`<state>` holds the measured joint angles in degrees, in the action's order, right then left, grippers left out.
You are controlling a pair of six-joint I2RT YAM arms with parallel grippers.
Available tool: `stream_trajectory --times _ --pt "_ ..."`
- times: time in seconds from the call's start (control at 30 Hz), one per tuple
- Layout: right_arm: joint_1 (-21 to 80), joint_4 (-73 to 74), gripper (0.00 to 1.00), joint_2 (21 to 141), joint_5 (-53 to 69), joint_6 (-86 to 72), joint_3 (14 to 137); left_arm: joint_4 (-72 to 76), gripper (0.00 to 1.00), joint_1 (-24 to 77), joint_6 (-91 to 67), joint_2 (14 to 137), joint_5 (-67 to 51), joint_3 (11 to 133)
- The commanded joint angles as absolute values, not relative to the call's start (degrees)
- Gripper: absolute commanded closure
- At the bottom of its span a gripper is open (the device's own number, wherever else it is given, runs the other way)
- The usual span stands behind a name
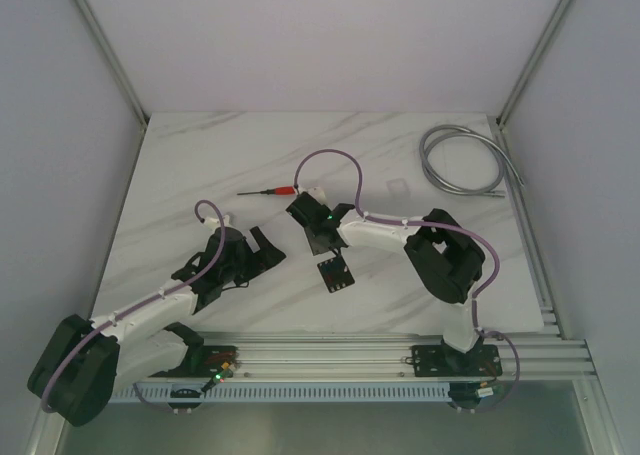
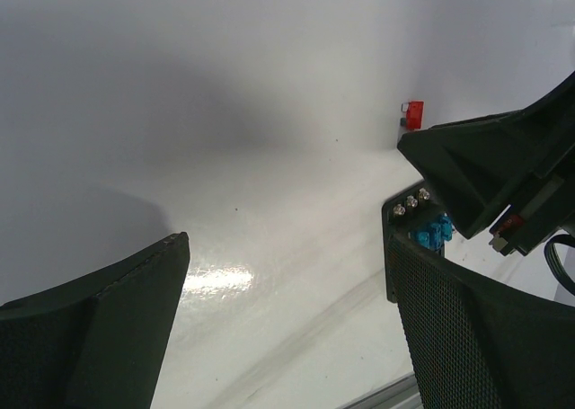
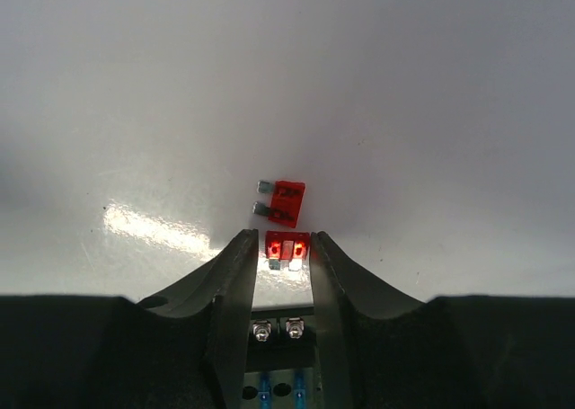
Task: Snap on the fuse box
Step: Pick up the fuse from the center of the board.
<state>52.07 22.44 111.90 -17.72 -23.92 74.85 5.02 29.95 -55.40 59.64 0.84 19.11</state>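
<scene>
White marble-look table (image 1: 200, 165). Grey cable (image 1: 462, 160) coiled at far R corner. Red-handled screwdriver (image 1: 266, 191) lies mid-table, tip to L; small clear sq. lid (image 1: 398, 187) between it & cable. Red fuse (image 3: 286, 202) lies flat, 2nd red fuse (image 3: 287, 247) just beside it. Alu rail (image 1: 330, 355) along near edge.

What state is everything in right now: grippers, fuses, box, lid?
left gripper: open wide, empty.
right gripper: jaws narrow, flanking the near red fuse; grip unclear.
near red fuse: between those jaws, outside the box.
far red fuse: loose, flat on the table.
fuse box: flat on the table, uncovered, blue fuses seated.
clear lid: off the box, lying apart.
</scene>
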Motion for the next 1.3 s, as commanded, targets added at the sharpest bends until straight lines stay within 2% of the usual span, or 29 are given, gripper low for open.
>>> stream_trajectory --times 0.0,0.6,0.87,1.07,1.27 --pt "51.6 23.7 0.65 113.2 -17.2 -26.5 75.7 4.2 0.0 29.6 -54.5 59.5 0.1 20.2" --pt "50.4 24.7 0.65 111.8 -13.8 -29.3 72.9 4.4 0.0 29.5 -54.6 60.0 -0.4 20.5" --pt "50.4 24.9 0.75 110.7 -13.8 -29.8 71.2 5.3 0.0 29.5 -54.5 60.4 -1.3 20.6" --pt "50.4 22.7 0.77 108.5 -14.8 -30.2 71.0 8.1 0.0 29.5 -53.9 61.0 -3.5 20.4" --pt "50.4 20.0 0.76 105.0 -16.6 -31.8 70.1 13.3 0.06 29.6 -52.8 61.7 -5.5 20.2"
